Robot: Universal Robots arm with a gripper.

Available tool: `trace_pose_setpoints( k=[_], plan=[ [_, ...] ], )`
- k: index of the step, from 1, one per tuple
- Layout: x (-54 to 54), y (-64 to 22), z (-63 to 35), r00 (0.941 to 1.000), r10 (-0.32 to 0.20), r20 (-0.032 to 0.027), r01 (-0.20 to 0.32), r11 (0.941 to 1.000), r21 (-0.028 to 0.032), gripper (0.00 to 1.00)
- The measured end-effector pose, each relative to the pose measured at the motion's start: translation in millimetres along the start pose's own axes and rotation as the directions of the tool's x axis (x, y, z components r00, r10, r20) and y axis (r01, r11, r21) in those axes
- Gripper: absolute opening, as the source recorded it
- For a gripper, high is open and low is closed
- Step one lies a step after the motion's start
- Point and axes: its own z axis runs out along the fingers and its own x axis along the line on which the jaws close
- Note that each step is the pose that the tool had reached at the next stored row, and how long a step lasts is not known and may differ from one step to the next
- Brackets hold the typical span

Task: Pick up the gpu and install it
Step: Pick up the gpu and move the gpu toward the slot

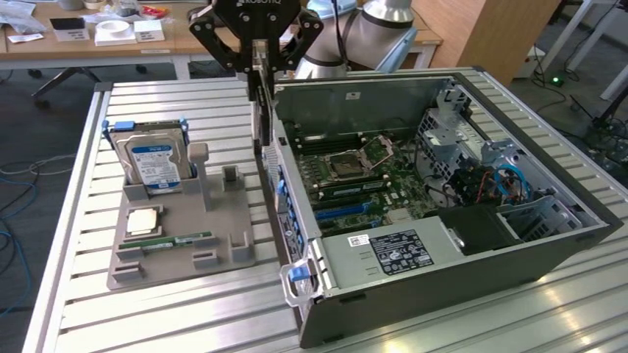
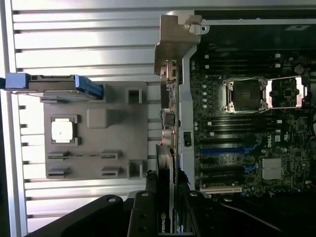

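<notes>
Slatted table (image 1: 176, 309); jaws clasp edge-on gpu (image 1: 261, 88).

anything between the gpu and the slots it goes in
The gpu, held in the gripper, hangs just outside the case wall; that wall stands between it and the blue slots. Nothing visible lies over the slots themselves.

A robotics lab or workshop is shown. A slotted aluminium table (image 1: 176, 309) is seen bearing an open PC case (image 1: 354, 107) and, at nine o'clock of it, a grey parts fixture (image 1: 211, 213). A robot arm (image 1: 378, 33) is seen at twelve o'clock. At eleven o'clock a wooden desk (image 1: 59, 50) is cluttered with boxes (image 1: 147, 31); cables (image 1: 20, 176) are strewn over the floor at nine o'clock.
</notes>
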Motion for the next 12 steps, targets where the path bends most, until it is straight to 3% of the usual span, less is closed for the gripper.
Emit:
trace_pose_setpoints(
  k=[12],
  plan=[
    [-19.4,1.1,0.6,1.0000,0.000,0.0001,0.000,1.0000,-0.0001,0.26]
  ],
)
